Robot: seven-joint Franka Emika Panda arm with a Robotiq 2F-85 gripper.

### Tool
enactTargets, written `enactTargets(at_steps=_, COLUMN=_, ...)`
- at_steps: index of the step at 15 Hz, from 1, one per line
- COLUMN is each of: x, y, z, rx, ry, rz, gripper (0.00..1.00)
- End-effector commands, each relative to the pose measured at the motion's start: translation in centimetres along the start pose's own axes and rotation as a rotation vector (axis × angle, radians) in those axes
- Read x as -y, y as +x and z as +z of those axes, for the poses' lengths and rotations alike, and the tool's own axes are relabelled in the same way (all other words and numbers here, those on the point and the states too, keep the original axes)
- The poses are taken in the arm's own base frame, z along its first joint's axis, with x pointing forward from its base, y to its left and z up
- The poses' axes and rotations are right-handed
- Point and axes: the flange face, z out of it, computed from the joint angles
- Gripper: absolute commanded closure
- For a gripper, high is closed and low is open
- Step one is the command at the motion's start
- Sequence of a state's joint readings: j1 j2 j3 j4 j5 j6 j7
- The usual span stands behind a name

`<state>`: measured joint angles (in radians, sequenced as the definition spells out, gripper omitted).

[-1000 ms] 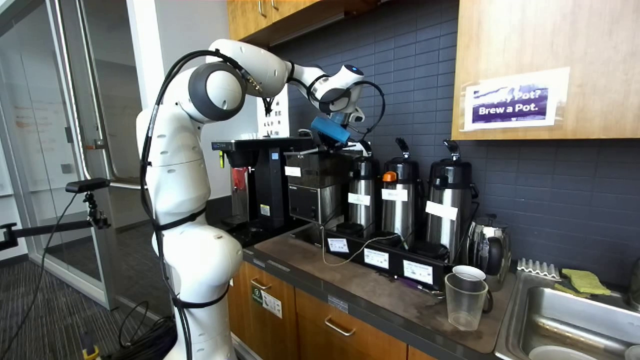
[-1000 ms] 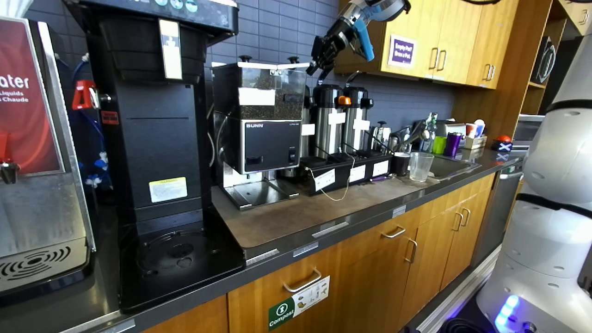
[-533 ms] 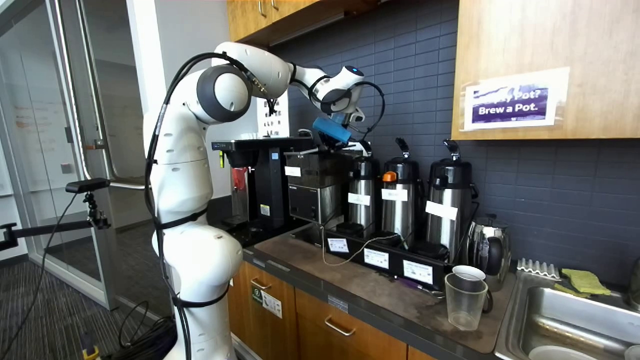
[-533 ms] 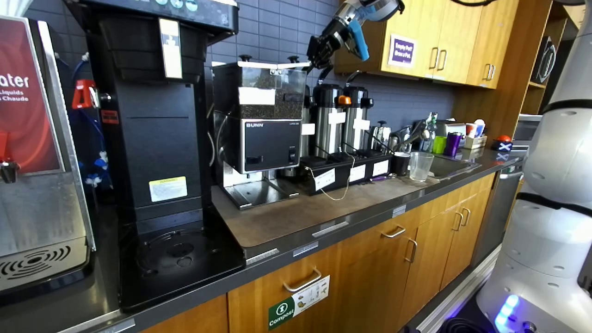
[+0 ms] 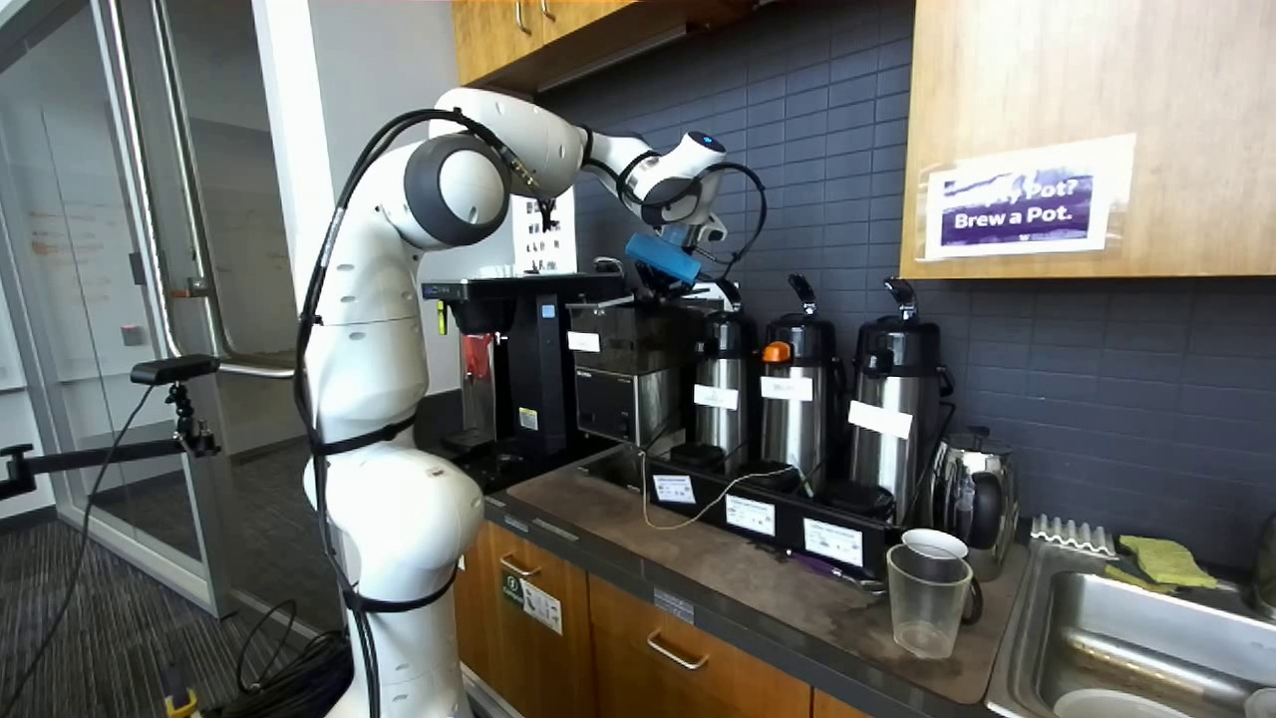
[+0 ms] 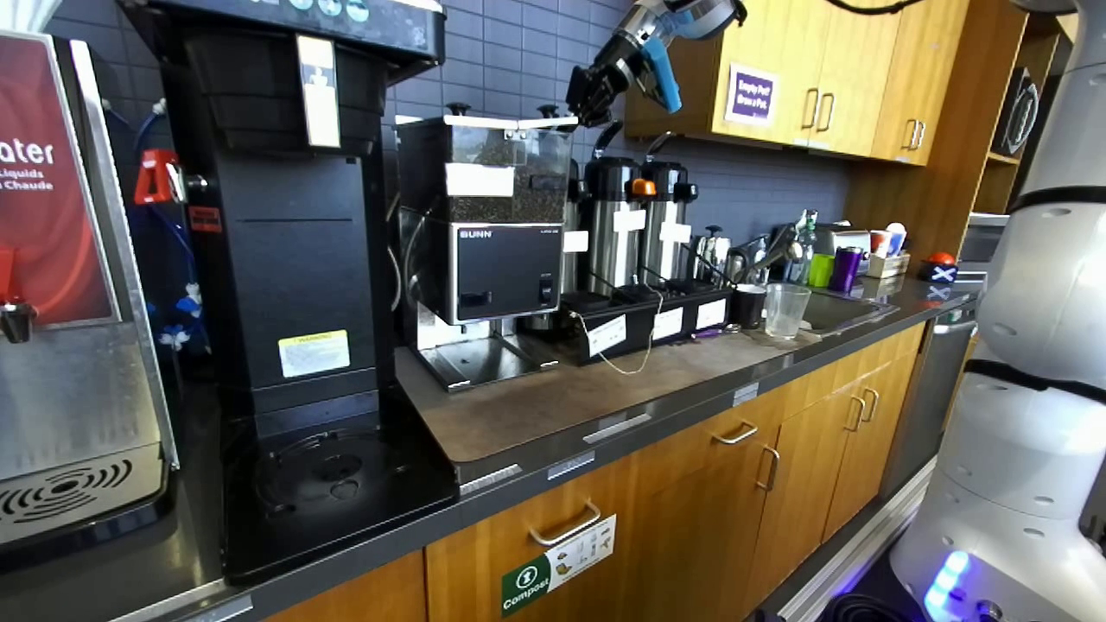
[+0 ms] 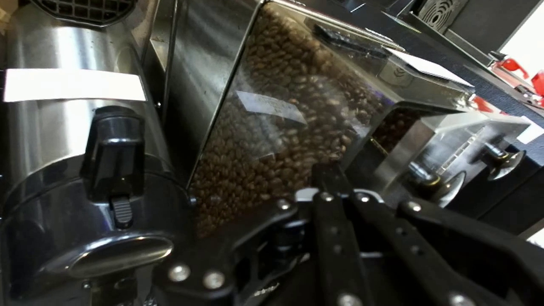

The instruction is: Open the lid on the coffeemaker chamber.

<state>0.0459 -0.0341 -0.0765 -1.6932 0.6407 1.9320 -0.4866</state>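
While the lid (image 6: 540, 123) is lying flat on top of the coffee machine (image 6: 510, 268), upper middle of the frame in an exterior view, we are making out no gap beneath it and are judging that the opening itself is not yet under way. The approach is looking nearly complete: the gripper (image 6: 587, 108) is hanging just beside the lid's right end in that frame, though we are failing to tell whether they are touching. In the wrist view its black fingers are converging at the lower middle, so we are reading it as closed, with nothing showing between the tips. Catching the edge or a knob (image 6: 548, 111) and raising the lid are, in our judgement, remaining. The coffee machine is presenting a boxy, dark front and smooth steel sides, and it is carrying a clear, square-cornered bin (image 6: 544, 149), whose glossy brown beans (image 7: 263, 170) are filling the middle of the wrist view, small and oval. At the left there, a rounded steel pump pot (image 7: 42, 136) is shining beside its black top, a smooth white label (image 7: 74, 85) curving around it.
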Motion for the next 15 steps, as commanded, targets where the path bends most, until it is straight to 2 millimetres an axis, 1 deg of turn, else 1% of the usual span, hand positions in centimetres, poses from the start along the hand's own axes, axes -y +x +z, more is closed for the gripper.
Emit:
enactTargets(at_steps=1, x=0.9, y=0.7, z=-0.4, rx=0.003, ry=0.029, rz=-0.031, gripper=1.0)
enactTargets(at_steps=10, x=2.4, y=0.7, z=-1.4, rx=0.006, ry=0.05, rz=-0.087, gripper=1.0)
enactTargets(at_steps=15, x=3.6, y=0.7, z=-1.9, rx=0.01, ry=0.062, rz=-0.124, gripper=1.0)
